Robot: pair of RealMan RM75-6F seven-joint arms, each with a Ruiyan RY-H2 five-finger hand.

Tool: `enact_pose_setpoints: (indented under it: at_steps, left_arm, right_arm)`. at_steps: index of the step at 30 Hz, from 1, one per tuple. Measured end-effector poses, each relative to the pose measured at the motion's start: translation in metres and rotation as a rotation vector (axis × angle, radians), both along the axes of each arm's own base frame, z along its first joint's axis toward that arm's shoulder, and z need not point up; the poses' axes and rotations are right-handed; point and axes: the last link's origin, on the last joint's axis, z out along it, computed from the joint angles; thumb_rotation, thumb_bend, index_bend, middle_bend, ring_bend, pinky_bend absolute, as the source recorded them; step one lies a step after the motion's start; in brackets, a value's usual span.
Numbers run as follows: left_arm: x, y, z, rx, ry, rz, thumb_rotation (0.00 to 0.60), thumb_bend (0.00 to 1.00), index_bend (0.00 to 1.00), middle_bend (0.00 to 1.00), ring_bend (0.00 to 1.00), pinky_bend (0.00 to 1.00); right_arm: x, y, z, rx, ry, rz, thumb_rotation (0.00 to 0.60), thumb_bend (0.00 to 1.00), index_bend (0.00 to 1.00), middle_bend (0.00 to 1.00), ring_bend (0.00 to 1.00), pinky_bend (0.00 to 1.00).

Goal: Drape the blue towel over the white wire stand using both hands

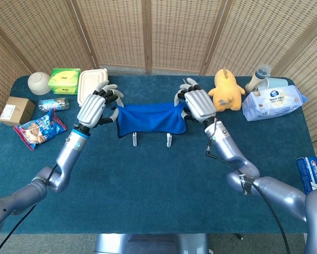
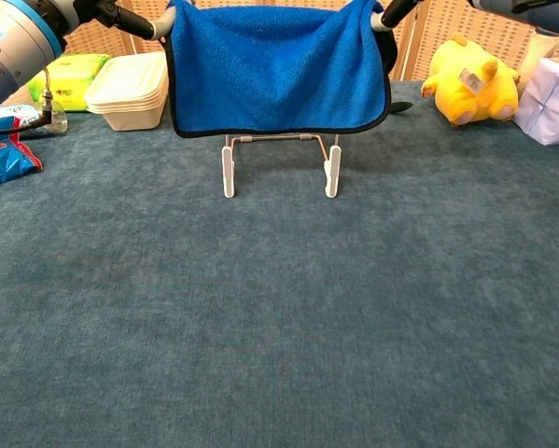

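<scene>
The blue towel (image 2: pixel 277 67) hides the top of the white wire stand (image 2: pixel 280 161) in both views. The chest view's top edge crops both hands; finger contact is unreadable.

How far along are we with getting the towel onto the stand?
Done: blue towel lifted and spread between left hand and right hand. In hand: it hangs over the white wire stand, both corners gripped. Left: settle it on the stand and let go.

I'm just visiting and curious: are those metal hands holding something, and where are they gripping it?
Yes. The left hand and the right hand hold the blue towel by its two upper corners, spread over the white wire stand.
</scene>
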Motion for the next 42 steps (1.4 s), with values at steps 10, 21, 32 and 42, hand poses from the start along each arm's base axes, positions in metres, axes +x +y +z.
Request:
enact_pose_setpoints:
  at_steps: [10, 21, 32, 42]
  left_arm:
    - [0.000, 0.000, -0.002, -0.003, 0.001, -0.001, 0.600, 0.61, 0.77, 0.38, 0.21, 0.08]
    - [0.000, 0.000, -0.004, -0.009, 0.008, 0.000, 0.600, 0.61, 0.61, 0.34, 0.19, 0.07]
    - [-0.008, -0.001, -0.005, -0.033, 0.048, 0.018, 0.600, 0.57, 0.28, 0.12, 0.00, 0.00]
    - [-0.018, -0.002, -0.001, -0.055, 0.150, 0.058, 0.600, 0.49, 0.13, 0.01, 0.00, 0.00]
  right_arm:
    - [-0.002, -0.001, 0.002, -0.004, -0.002, -0.005, 0.600, 0.46, 0.94, 0.44, 0.21, 0.08]
    - [-0.004, -0.001, 0.001, -0.004, 0.009, -0.008, 0.600, 0.46, 0.80, 0.39, 0.19, 0.08]
    - [-0.010, -0.002, 0.001, 0.009, 0.079, -0.015, 0.600, 0.33, 0.43, 0.21, 0.01, 0.01]
    - [-0.020, -0.002, 0.003, 0.010, 0.251, 0.006, 0.600, 0.29, 0.27, 0.14, 0.00, 0.00]
